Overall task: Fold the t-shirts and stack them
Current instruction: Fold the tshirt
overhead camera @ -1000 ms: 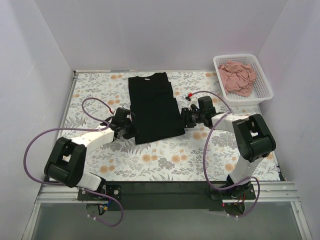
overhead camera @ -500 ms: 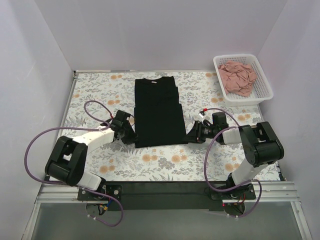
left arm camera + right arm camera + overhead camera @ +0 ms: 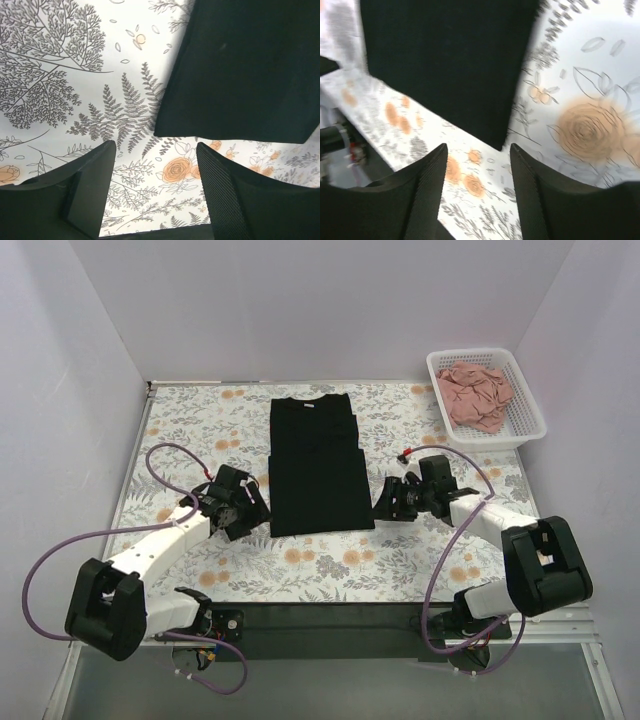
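Top cam: bright, even, diffuse light from overhead, no hard shadows, no glare. Walls [image 3: 320, 310] go pale lilac-grey, a bit dimmer twd 9 o'clock. Faint soft shadow along the basket [image 3: 529, 427] at its 6 o'clock side. Sharp thruout. Black t-shirt [image 3: 315, 465] reads as flat dark mass, folds barely show.

Left wrist cam: floral cloth [image 3: 75, 75] sharp, washed out twd 12 o'clock. Left gripper fingers [image 3: 85, 195] at 6 o'clock dark, soft-focus.

Right wrist cam: motion blur overall, worst twd 9 o'clock; cloth overexposed twd 1 o'clock. Right gripper fingers [image 3: 420, 200] near-black, little detail.
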Robot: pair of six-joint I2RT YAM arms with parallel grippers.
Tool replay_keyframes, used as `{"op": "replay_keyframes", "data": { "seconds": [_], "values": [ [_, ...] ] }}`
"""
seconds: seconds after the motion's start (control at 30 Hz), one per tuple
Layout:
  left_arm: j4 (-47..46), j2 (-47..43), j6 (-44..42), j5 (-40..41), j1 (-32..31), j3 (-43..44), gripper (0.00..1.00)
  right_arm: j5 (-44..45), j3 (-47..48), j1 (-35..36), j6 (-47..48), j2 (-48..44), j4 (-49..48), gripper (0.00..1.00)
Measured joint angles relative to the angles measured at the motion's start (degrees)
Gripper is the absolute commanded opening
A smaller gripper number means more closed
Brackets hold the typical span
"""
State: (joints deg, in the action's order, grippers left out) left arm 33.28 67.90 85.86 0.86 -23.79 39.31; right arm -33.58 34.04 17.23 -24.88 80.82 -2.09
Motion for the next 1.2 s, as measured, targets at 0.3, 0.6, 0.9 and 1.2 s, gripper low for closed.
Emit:
{"op": "replay_keyframes", "data": {
  "seconds": [0.3,0.6,0.9,1.2],
  "values": [
    [2.12,8.72,-0.09,3.28,-4.68,1.27,0.66,22.36,3.67,9.31,4.57,-2.80,17.86,0.66],
    [2.97,18.29,0.09,9.51,-10.80,7.54,0.61,29.92,8.61,14.27,5.55,0.52,22.12,0.66],
    [5.11,22.34,0.57,12.44,-13.75,10.88,0.36,34.14,13.94,17.51,5.51,4.94,24.87,0.66],
    [2.25,22.03,1.55,11.63,-15.13,10.32,0.00,35.28,19.39,19.23,5.31,11.69,26.77,0.65]
  ]
}}
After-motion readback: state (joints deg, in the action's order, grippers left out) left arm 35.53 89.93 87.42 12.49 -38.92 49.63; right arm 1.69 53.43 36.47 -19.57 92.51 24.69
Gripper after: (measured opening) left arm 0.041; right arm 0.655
